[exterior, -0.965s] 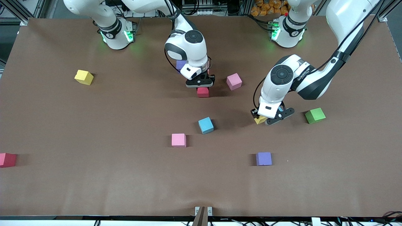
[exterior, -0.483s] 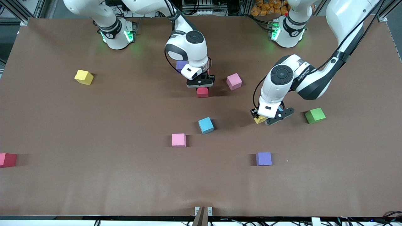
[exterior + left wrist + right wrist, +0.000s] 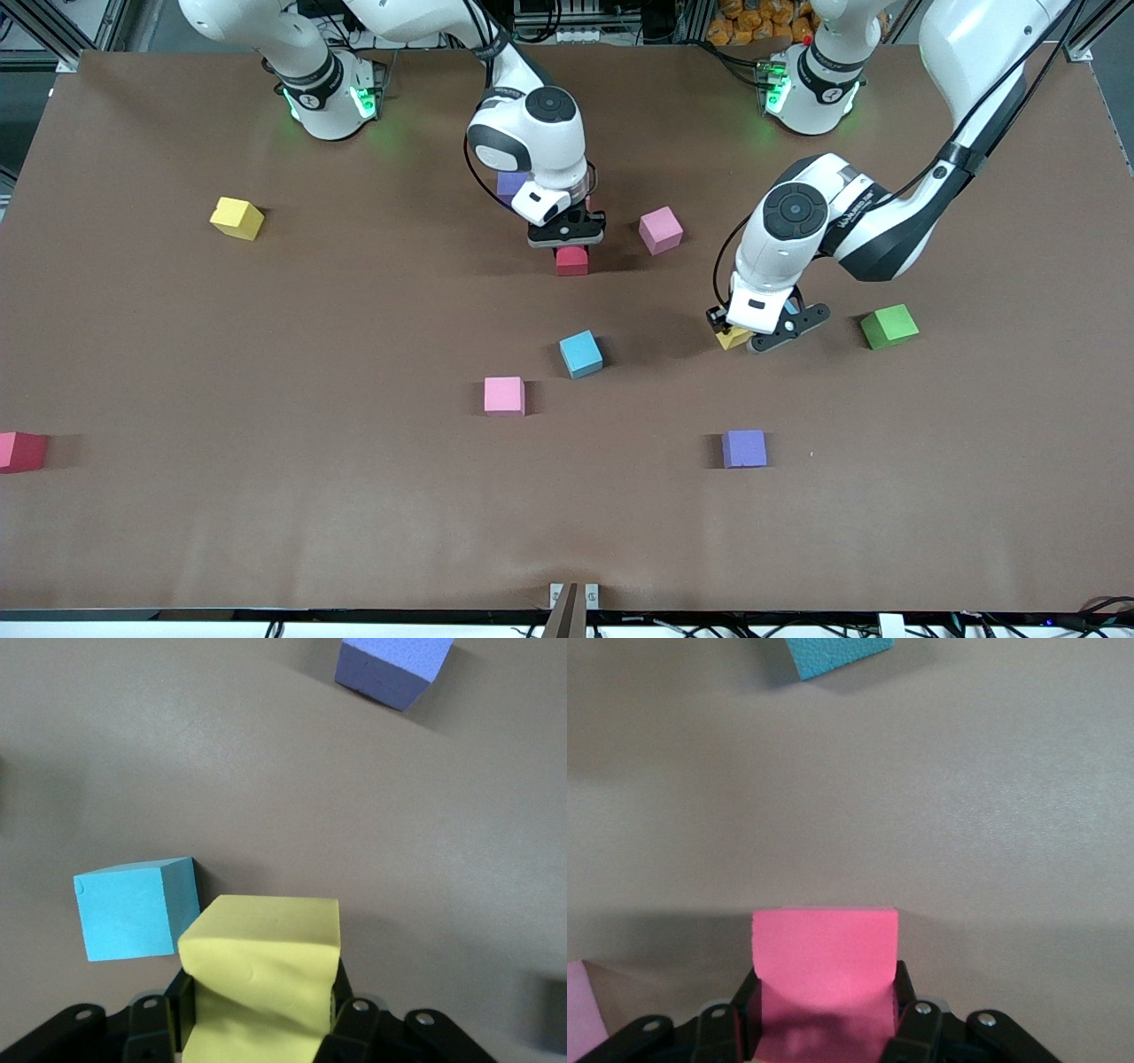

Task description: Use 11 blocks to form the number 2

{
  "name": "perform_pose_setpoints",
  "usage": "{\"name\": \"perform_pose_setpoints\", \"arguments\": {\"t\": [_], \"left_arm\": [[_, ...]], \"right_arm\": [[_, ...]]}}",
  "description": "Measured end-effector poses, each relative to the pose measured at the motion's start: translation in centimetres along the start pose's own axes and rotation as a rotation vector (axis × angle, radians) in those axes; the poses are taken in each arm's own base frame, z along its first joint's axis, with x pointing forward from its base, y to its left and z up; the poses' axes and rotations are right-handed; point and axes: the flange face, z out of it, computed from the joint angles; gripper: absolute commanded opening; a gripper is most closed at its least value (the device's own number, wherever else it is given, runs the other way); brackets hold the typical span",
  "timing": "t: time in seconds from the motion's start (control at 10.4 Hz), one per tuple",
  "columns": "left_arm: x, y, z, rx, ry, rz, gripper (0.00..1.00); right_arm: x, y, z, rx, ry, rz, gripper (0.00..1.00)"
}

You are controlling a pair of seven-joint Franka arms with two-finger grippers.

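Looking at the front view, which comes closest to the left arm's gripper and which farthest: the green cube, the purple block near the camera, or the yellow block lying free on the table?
From the left gripper, which holds a yellow block of its own:
1. Green cube, beside it, toward the left arm's end.
2. Purple block, nearer the camera.
3. Free yellow block, toward the right arm's end.

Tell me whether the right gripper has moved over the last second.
Yes, barely: the right gripper, shut on a red block, has edged downward.
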Motion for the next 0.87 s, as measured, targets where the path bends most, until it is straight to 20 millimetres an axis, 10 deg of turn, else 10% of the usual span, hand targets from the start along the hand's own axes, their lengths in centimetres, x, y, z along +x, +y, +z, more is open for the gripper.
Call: {"name": "perform_pose_setpoints", "arguments": {"t": [0.87], "left_arm": [[-0.51,0.41,-0.1,-0.002,0.0,0.011,0.0]], "right_arm": [[-0.66,-0.23,0.38,0.0,0.009,-0.033,0.0]]}}
